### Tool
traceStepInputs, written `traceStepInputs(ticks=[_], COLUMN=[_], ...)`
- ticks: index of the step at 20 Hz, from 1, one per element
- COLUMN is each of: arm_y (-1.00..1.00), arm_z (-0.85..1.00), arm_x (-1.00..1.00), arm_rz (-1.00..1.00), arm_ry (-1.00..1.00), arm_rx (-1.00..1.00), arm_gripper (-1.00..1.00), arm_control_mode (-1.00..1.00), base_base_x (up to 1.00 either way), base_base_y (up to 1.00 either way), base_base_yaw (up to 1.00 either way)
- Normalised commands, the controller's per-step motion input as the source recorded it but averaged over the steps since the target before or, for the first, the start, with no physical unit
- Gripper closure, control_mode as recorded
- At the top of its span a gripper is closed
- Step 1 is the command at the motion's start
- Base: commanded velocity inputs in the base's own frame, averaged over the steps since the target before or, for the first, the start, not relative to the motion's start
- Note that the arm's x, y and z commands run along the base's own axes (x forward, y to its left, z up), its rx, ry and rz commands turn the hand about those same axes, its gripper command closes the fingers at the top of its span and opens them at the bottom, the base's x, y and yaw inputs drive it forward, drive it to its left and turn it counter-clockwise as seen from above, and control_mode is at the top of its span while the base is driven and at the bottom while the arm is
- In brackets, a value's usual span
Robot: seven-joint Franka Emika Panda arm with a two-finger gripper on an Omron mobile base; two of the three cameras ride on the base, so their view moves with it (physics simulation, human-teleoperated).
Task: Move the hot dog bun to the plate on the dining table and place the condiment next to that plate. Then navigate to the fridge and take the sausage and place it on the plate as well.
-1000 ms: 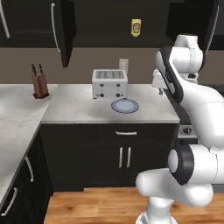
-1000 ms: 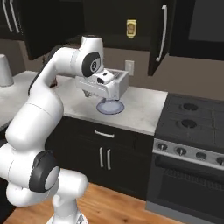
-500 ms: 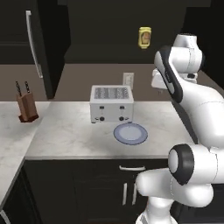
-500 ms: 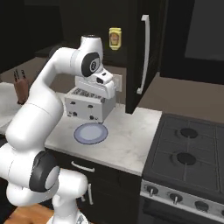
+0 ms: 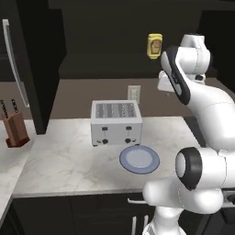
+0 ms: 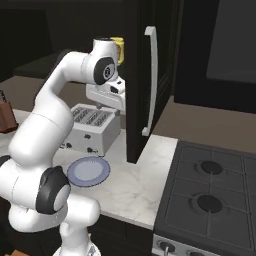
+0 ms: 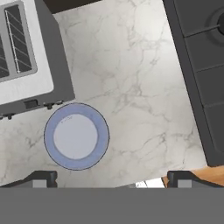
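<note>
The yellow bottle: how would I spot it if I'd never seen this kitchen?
Start at the marble counter with the toaster. Look above the toaster, against the dark cabinets: the yellow bottle sits there, small and squat, the one bright yellow thing among greys and blacks.

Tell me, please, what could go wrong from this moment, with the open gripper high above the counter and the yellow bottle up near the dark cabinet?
1. The condiment sits high by the dark cabinet; reaching for it, the arm may strike the cabinet.
2. The blue-grey plate beside the toaster may be mistaken for the plate on the dining table.
3. The open gripper holds nothing, so everything remains to be done.
</note>
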Motion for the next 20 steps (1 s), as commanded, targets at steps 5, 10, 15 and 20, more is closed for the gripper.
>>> traceStepInputs(ticks=[5,10,15,20], arm_y=[0.00,0.30,0.30,0.26], arm_z=[0.00,0.66,0.94,0.78], arm_x=[0.00,-0.56,-0.63,0.02], arm_rz=[0.00,0.05,0.11,0.20], arm_ry=[0.00,-0.19,-0.23,-0.20], arm_rx=[0.00,-0.09,-0.16,-0.17], arm_gripper=[-1.00,-1.00,-1.00,-1.00], arm_control_mode=[1.00,-1.00,-1.00,-1.00], base_base_x=[0.51,0.00,0.00,0.00], base_base_y=[0.32,0.00,0.00,0.00], base_base_yaw=[-0.04,0.00,0.00,0.00])
